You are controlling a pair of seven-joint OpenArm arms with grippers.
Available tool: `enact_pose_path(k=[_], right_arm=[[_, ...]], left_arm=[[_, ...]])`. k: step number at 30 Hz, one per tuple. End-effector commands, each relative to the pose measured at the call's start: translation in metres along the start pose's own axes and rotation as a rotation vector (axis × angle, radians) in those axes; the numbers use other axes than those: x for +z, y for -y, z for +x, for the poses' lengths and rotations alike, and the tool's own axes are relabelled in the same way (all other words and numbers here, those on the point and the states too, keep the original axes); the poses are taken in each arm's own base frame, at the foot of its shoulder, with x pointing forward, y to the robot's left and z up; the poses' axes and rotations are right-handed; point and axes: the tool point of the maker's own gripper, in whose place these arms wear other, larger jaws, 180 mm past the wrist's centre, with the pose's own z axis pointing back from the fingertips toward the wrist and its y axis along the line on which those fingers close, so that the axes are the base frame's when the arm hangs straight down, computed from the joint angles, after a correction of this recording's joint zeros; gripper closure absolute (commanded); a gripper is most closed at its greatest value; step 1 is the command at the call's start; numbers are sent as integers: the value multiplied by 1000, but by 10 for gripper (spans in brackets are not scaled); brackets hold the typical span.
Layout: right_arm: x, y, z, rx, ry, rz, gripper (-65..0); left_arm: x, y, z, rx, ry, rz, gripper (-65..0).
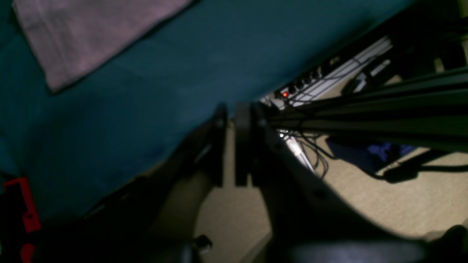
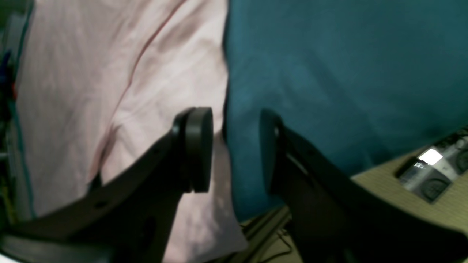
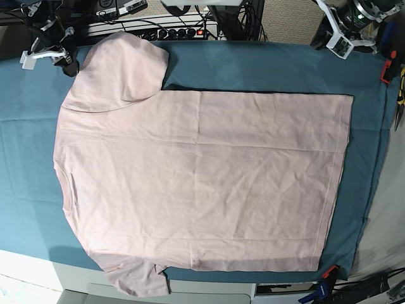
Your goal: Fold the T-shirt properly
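Observation:
The pale pink T-shirt (image 3: 202,177) lies spread flat on the teal table cloth (image 3: 266,66), plain side up, collar to the left and hem to the right. One sleeve (image 3: 123,63) points to the far left corner. My right gripper (image 3: 60,60) hovers at that sleeve's outer edge. In the right wrist view it (image 2: 232,149) is open and empty, straddling the T-shirt (image 2: 91,73) edge. My left gripper (image 3: 345,38) stays off the far right corner. In the left wrist view it (image 1: 231,146) is shut on nothing, past the table edge, with a T-shirt (image 1: 91,33) corner further off.
A power strip (image 3: 183,30) with a red light and cables runs behind the far table edge. Red clamps (image 3: 384,66) and pliers (image 3: 400,95) sit along the right edge, another clamp (image 3: 326,273) at the near right corner. Beige floor (image 1: 402,197) shows beyond the cloth.

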Motion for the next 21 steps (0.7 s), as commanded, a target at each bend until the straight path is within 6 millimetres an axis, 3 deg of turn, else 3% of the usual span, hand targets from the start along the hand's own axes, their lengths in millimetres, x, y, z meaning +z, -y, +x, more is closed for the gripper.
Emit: enact_pose_path(k=[1, 7, 14, 17, 19, 21], right_arm=[[4, 0, 2, 20, -7, -2, -222], [3, 0, -3, 21, -34, 0, -222], [-12, -18, -28, 61, -138, 42, -221], [-16, -20, -33, 79, -158, 41, -220], [-17, -17, -33, 94, -155, 25, -177], [-16, -18, -33, 126, -155, 30, -36]], left_arm=[[3, 3, 4, -6, 16, -10, -28], [2, 2, 5, -6, 17, -10, -28], [2, 3, 4, -6, 13, -10, -29], [2, 3, 3, -5, 10, -9, -57], [2, 1, 4, -1, 11, -1, -98], [2, -12, 4, 40, 8, 68, -164]])
